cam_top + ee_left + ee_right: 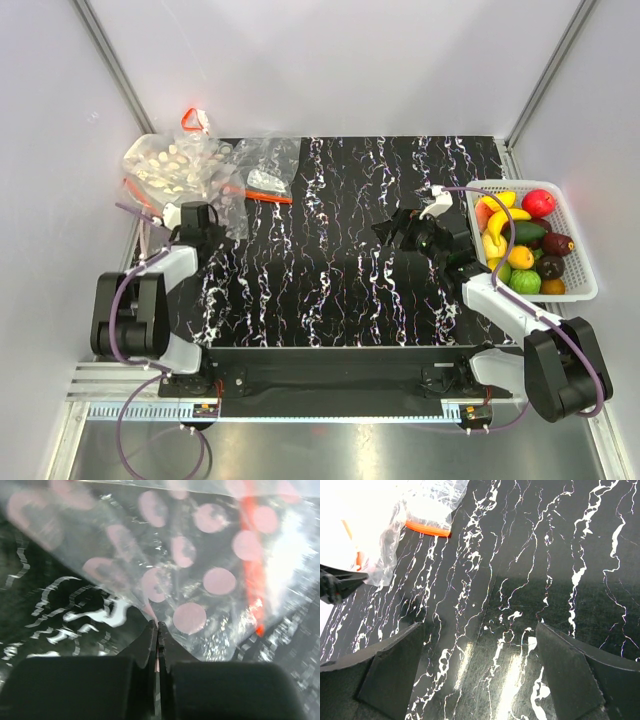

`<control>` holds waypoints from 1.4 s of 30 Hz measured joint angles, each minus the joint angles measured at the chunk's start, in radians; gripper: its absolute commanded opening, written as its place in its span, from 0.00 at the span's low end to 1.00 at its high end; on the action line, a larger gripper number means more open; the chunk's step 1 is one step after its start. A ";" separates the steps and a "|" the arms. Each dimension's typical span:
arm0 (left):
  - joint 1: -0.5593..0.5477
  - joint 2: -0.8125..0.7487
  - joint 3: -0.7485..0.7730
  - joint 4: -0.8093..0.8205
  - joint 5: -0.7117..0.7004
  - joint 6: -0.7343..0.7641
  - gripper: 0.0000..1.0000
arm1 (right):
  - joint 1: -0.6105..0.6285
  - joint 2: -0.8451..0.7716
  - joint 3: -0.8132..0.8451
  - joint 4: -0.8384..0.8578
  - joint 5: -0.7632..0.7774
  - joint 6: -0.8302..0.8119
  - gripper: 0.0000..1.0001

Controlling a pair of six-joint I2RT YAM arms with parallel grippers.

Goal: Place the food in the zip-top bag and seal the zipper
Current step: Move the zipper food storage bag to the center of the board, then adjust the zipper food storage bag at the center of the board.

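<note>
The zip-top bag (pixel 180 168), clear with pink dots, lies crumpled at the mat's far left corner. My left gripper (pixel 208 226) is at its near edge. In the left wrist view the gripper (pixel 158 626) is shut, with a thin edge of the dotted bag (pixel 200 575) pinched between the jaws. The red-orange zipper (pixel 254 575) runs up the right side of that view. The food (pixel 525 245), toy fruits and vegetables in yellow, red, green, orange and dark purple, fills a white mesh basket (pixel 585 270) at the right. My right gripper (pixel 400 232) is open and empty over the mat (pixel 480 630), left of the basket.
A smaller undotted clear bag (pixel 268 162) lies right of the dotted bag, with an orange strip (pixel 268 197) at its near edge, also in the right wrist view (pixel 427 529). A red triangular piece (pixel 193 120) lies behind the bags. White walls enclose the black marbled mat (pixel 330 270).
</note>
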 measured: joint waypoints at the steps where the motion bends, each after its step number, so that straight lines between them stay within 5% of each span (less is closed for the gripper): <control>1: 0.000 -0.022 -0.003 0.000 0.021 0.001 0.00 | 0.000 0.000 0.000 0.000 0.000 0.000 1.00; 6: -0.047 -0.256 -0.088 0.039 0.126 -0.031 0.00 | 0.000 0.006 0.000 0.000 0.000 0.000 1.00; 12: -0.397 -0.454 -0.135 0.103 0.148 -0.110 0.16 | 0.000 0.010 0.000 -0.002 0.000 0.000 1.00; 15: -0.584 -0.471 -0.163 0.158 0.089 -0.136 0.58 | 0.000 0.011 0.000 -0.009 0.000 0.000 1.00; 16: -0.631 -0.463 -0.171 0.164 0.079 -0.139 0.87 | 0.000 0.011 0.000 -0.011 0.001 0.000 1.00; 17: -0.666 -0.446 -0.174 0.175 0.072 -0.137 0.99 | 0.000 0.011 0.000 -0.015 0.002 0.000 1.00; 25: -0.740 -0.204 0.045 -0.045 0.077 0.069 0.99 | 0.000 -0.021 -0.007 -0.018 0.035 0.000 1.00; 34: -0.742 -0.417 0.076 -0.259 -0.024 0.282 0.99 | 0.003 0.079 0.026 -0.026 -0.019 0.000 0.92; 42: -0.729 -0.581 -0.066 -0.308 -0.131 0.320 0.99 | 0.074 0.269 0.135 -0.080 -0.069 -0.012 0.81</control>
